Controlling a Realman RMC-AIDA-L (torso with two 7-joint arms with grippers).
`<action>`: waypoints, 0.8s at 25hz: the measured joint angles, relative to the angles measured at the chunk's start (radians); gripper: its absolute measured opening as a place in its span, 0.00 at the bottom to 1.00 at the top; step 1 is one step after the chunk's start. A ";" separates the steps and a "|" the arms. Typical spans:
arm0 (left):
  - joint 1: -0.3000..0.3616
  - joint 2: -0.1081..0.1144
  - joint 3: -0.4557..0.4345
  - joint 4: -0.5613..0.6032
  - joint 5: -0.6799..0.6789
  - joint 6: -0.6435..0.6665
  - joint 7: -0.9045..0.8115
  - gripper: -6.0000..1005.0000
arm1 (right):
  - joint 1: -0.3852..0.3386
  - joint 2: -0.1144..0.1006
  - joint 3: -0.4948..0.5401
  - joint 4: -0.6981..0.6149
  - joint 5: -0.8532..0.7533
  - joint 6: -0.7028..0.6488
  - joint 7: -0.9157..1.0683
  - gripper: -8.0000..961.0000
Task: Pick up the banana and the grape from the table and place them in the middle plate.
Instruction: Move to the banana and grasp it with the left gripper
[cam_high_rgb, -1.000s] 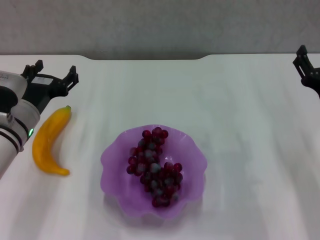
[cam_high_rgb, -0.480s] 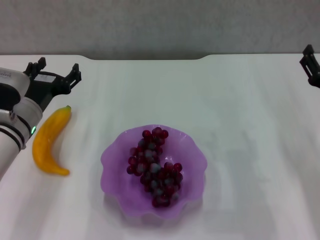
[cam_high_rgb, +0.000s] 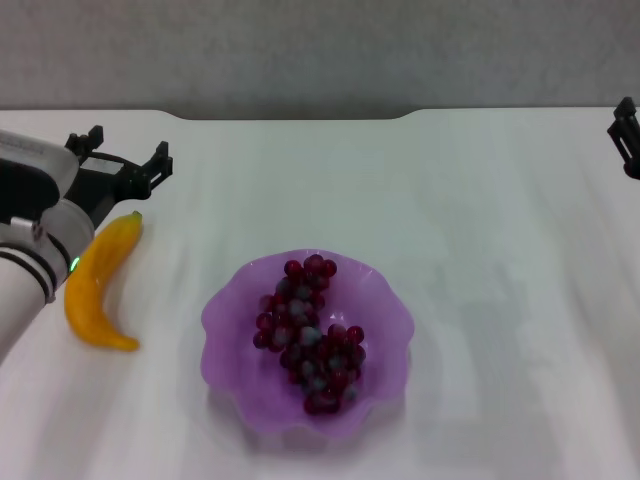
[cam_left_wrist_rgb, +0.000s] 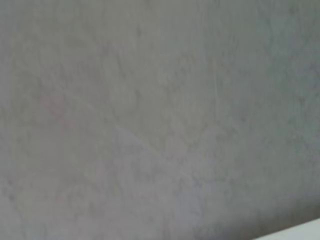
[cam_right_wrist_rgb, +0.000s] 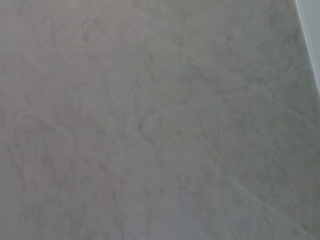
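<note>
The yellow banana (cam_high_rgb: 95, 285) lies on the white table (cam_high_rgb: 480, 220) at the left, its stem tip pointing away from me. The bunch of dark red-purple grapes (cam_high_rgb: 310, 335) lies inside the translucent purple plate (cam_high_rgb: 232, 310) at the middle front. My left gripper (cam_high_rgb: 125, 160) is open and empty, just beyond the banana's stem end and above it. My right gripper (cam_high_rgb: 627, 135) is at the far right edge, mostly cut off. Both wrist views show a grey surface with a white edge in one corner.
The table's far edge (cam_high_rgb: 300, 117) has a notch in the middle, with a grey wall behind it.
My left gripper has shifted a little to the right, nearer the banana's stem end. My right gripper has drawn further out to the right edge. Banana, grapes and plate have not moved.
</note>
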 joint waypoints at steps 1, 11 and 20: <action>0.015 0.006 -0.007 0.056 0.000 -0.072 0.000 0.89 | -0.001 0.000 0.000 0.002 0.000 0.000 0.000 0.87; 0.110 0.014 -0.160 0.407 0.002 -0.526 0.177 0.89 | -0.002 0.000 -0.004 0.010 -0.003 0.000 0.000 0.87; 0.097 0.000 -0.271 0.547 0.015 -0.910 0.285 0.89 | 0.001 0.000 -0.004 0.010 -0.008 -0.001 0.000 0.87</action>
